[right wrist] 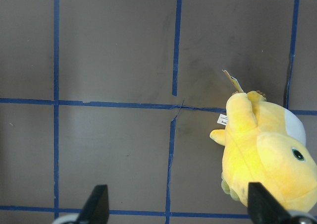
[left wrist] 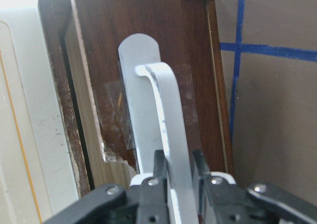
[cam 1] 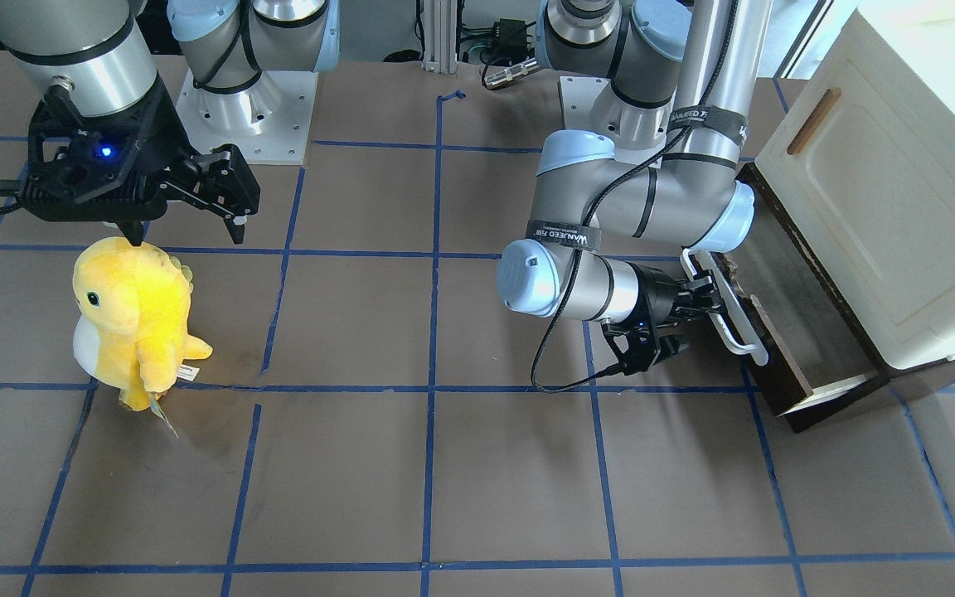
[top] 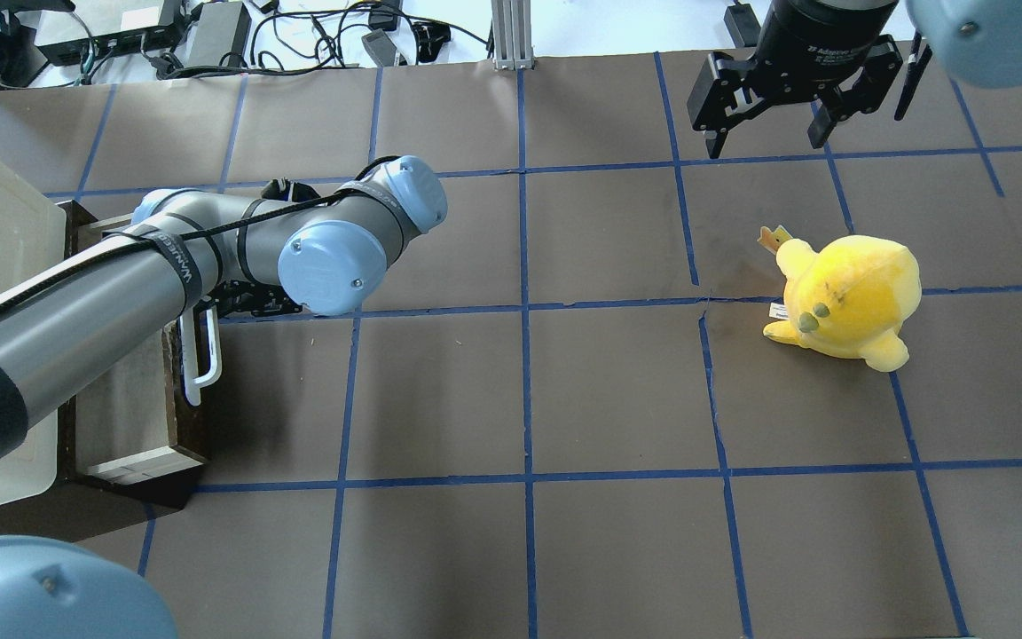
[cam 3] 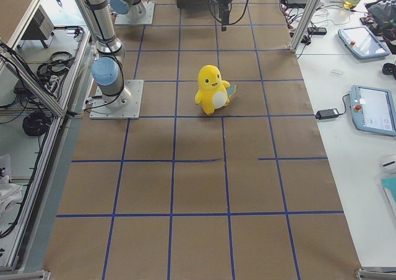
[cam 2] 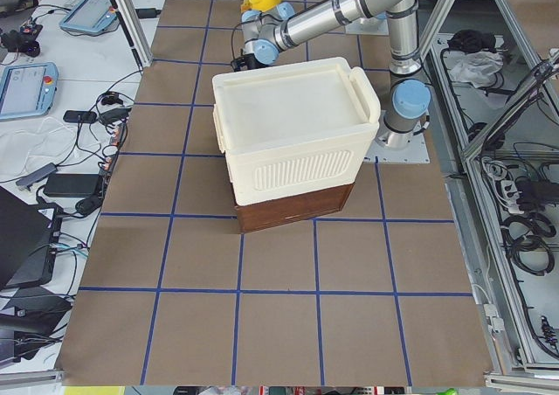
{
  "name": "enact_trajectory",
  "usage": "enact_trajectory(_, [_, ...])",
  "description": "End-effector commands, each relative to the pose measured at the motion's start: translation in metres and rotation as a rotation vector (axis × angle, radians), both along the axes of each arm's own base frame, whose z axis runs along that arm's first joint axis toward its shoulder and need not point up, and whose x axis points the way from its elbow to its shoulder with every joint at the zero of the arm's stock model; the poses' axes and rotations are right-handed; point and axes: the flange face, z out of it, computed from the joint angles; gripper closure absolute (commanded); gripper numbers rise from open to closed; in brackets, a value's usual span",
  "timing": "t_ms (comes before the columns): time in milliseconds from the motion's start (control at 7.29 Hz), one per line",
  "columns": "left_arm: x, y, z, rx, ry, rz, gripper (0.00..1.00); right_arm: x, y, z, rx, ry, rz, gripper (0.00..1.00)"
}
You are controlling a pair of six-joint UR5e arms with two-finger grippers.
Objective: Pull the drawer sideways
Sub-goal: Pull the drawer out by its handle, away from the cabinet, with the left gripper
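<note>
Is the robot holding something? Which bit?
Yes. The left gripper grips the drawer by its white bar handle, near one end. The right gripper holds nothing.

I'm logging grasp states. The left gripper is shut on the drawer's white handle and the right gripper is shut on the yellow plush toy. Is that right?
Not quite: the right gripper is open, and the yellow plush toy stands free, off to one side of its fingers, as the right wrist view shows. The left gripper is indeed shut on the white handle of the drawer.
</note>
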Motion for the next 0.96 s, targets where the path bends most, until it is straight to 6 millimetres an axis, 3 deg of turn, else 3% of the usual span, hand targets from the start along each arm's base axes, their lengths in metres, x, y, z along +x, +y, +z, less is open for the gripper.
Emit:
enact_trajectory(0, [-0.004,0.000,0.002,0.003,0.004,-0.010,0.74,0.000,0.000,0.000,0.000,0.000,0.000,0.00])
enact_trajectory(274, [-0.004,0.000,0.005,0.052,0.013,-0.038,0.74,0.000,0.000,0.000,0.000,0.000,0.000,0.00])
enact_trajectory(411, [-0.004,-0.001,0.004,0.054,0.013,-0.039,0.60,0.000,0.000,0.000,0.000,0.000,0.000,0.00])
enact_trajectory(548, [-0.004,0.000,0.004,0.056,0.005,-0.043,0.31,0.000,0.000,0.000,0.000,0.000,0.000,0.00])
enact_trajectory(823, [-0.006,0.000,0.013,0.036,0.017,-0.043,0.26,0.000,0.000,0.000,0.000,0.000,0.000,0.00])
